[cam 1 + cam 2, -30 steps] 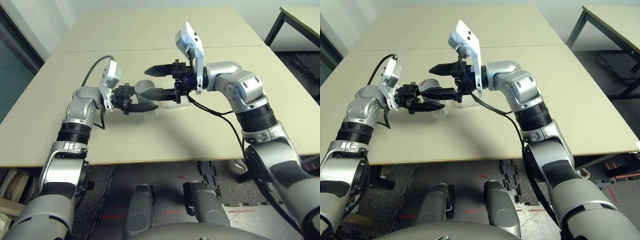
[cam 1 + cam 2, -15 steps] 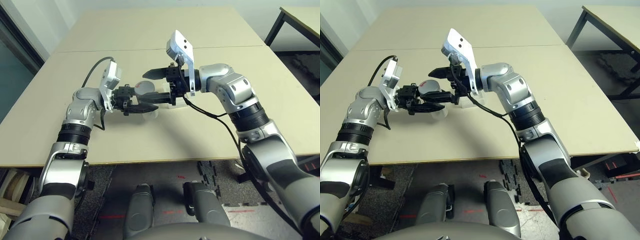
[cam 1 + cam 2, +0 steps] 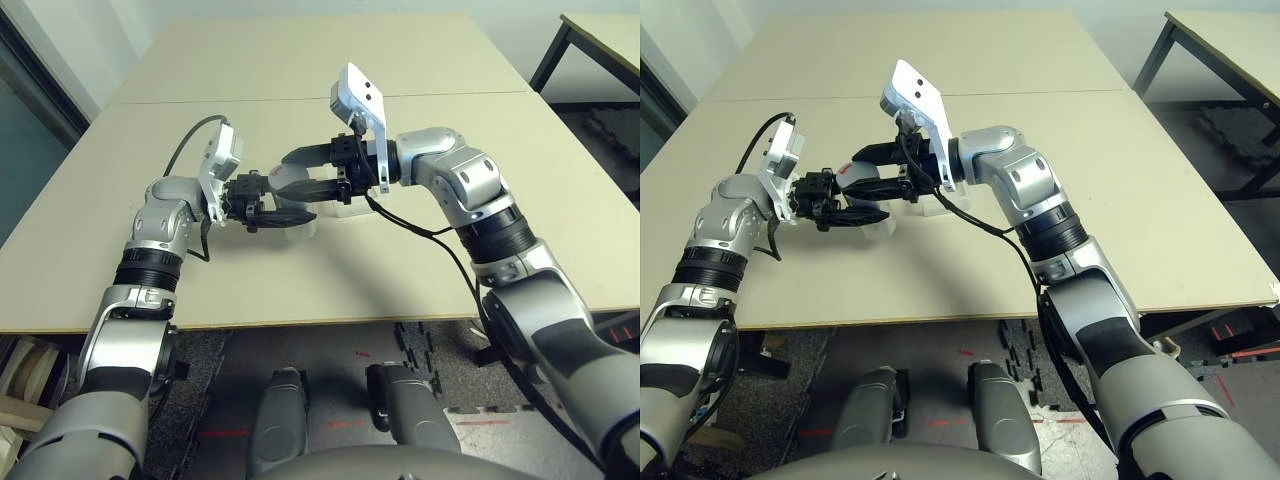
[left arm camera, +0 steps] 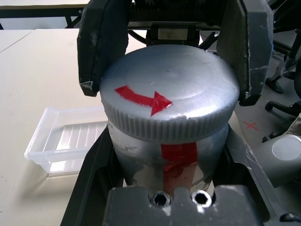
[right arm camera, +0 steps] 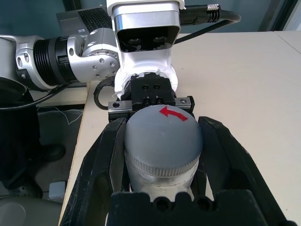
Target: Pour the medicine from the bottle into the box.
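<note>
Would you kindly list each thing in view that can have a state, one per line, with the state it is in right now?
bottle: capped, held off the table between the two grippers.
cap: on the bottle, red arrow facing out, gripped at its sides.
box: open tray, resting flat on the table, nothing visible in it.
left gripper: shut on the bottle's body.
right gripper: closed around the cap.

The work surface consists of two beige tables [image 3: 420, 260] butted along a straight seam [image 3: 300, 98]. A second table with dark legs [image 3: 590, 40] stands apart, beyond the right arm. Grey floor [image 3: 330, 350] carries red marks and dark mat tiles [image 3: 425, 345].
</note>
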`<action>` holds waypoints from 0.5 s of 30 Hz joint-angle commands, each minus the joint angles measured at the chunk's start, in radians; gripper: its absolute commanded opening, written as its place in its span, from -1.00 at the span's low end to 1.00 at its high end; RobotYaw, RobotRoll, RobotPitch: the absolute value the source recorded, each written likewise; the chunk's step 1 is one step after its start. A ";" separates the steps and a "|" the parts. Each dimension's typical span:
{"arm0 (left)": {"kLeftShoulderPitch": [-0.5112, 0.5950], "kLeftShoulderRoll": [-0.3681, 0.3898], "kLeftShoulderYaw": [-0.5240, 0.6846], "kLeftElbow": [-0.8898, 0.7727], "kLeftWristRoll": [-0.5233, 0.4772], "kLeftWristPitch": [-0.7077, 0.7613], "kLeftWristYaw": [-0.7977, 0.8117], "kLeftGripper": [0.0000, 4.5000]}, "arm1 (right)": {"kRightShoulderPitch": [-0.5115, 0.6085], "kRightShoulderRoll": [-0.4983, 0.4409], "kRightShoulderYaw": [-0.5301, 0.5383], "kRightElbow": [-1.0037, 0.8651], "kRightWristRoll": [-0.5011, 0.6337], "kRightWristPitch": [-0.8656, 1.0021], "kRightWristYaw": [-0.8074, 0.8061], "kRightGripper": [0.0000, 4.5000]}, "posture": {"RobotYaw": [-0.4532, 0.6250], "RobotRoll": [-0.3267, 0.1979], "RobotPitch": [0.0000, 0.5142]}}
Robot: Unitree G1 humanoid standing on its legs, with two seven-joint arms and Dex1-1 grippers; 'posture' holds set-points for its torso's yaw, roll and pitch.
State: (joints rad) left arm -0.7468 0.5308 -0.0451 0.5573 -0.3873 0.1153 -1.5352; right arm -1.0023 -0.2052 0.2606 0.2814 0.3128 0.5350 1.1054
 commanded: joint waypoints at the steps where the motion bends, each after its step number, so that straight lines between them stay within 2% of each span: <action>1: -0.016 0.011 -0.002 -0.002 0.014 0.001 -0.011 0.18 | -0.006 0.014 -0.038 0.015 0.027 0.038 -0.024 0.15 | -0.26 0.25 -0.63; 8: -0.021 0.017 0.001 0.012 0.017 -0.002 -0.013 0.18 | -0.023 0.031 -0.131 0.035 0.091 0.109 -0.083 0.14 | -0.27 0.25 -0.60; 15: -0.022 0.021 0.008 0.012 0.019 0.002 -0.008 0.18 | -0.039 0.022 -0.204 0.066 0.108 0.102 -0.141 0.14 | -0.27 0.25 -0.59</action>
State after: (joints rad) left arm -0.7632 0.5376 -0.0407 0.5674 -0.3821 0.1178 -1.5419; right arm -1.0243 -0.1771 0.0820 0.3300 0.4118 0.6445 0.9812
